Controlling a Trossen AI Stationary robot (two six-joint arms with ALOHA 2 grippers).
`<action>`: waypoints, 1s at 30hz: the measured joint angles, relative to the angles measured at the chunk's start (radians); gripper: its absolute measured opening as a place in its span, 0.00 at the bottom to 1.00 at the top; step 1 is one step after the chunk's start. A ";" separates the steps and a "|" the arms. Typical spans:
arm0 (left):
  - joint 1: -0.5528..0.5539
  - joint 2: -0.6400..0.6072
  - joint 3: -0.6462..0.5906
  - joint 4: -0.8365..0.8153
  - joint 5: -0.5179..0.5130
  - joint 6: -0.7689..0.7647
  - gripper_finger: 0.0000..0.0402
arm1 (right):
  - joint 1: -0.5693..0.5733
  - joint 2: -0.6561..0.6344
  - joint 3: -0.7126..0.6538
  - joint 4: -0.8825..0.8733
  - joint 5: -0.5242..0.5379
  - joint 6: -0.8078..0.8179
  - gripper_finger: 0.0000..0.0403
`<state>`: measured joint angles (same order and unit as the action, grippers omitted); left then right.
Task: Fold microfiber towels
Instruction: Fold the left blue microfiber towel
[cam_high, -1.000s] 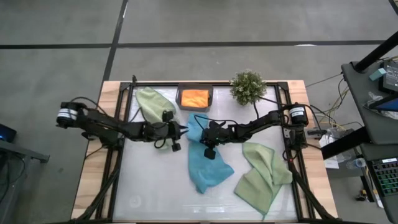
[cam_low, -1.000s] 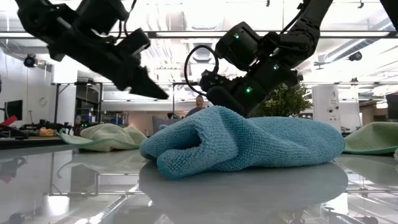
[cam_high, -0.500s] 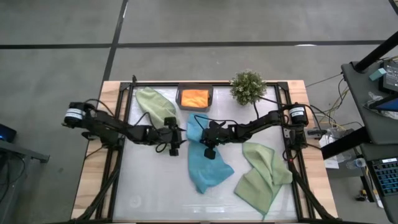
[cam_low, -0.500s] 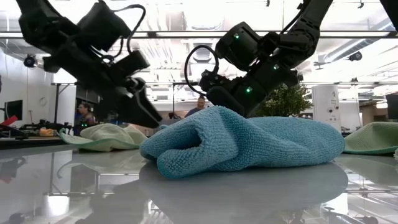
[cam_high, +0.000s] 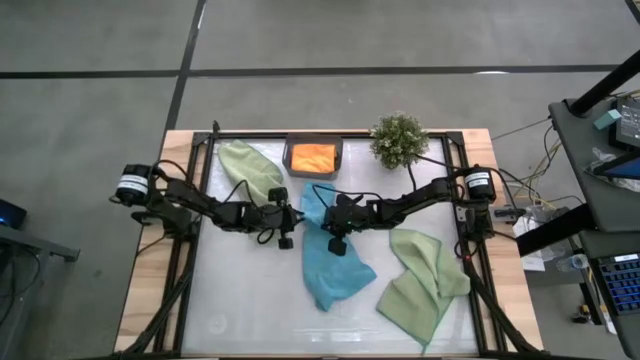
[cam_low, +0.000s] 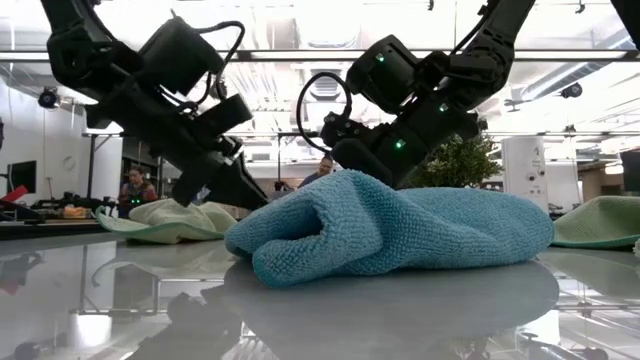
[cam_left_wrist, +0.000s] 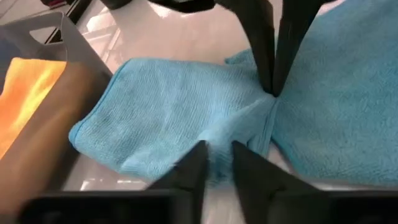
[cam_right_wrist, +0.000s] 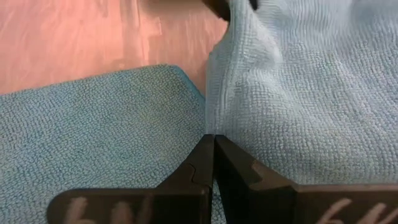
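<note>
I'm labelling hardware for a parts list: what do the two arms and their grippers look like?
Both arms are black with jointed links. The left arm and right arm each carry a white-banded cylindrical motor at the base and looped black cables. Green indicator lights dot the right arm's wrist. Left gripper and right gripper have slim dark tapered fingers.

I find no legible text, label, brand, number or sign in any view. I checked the towels, both arms, the tray and the room behind; nothing there reads.

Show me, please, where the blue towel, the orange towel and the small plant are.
blue towel (cam_high: 335, 272), high view, on its lower middle part.
orange towel (cam_high: 313, 157), high view, on its centre, inside the dark tray.
small plant (cam_high: 398, 140), high view, on the middle of its leaves.
</note>
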<state>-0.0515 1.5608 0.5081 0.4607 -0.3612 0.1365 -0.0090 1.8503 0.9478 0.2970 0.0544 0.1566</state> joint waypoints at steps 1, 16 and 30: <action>-0.001 -0.005 0.003 -0.001 0.003 -0.001 0.06 | 0.000 0.000 0.000 0.000 0.000 0.000 0.02; 0.118 -0.211 0.028 -0.349 0.218 -0.259 0.04 | 0.000 -0.001 0.000 -0.006 0.000 0.000 0.02; 0.116 -0.230 0.027 -0.424 0.243 -0.165 0.45 | 0.000 -0.001 0.000 -0.001 0.000 0.001 0.02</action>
<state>0.0649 1.3304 0.5346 0.0370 -0.1184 -0.0289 -0.0090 1.8496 0.9478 0.2964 0.0540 0.1572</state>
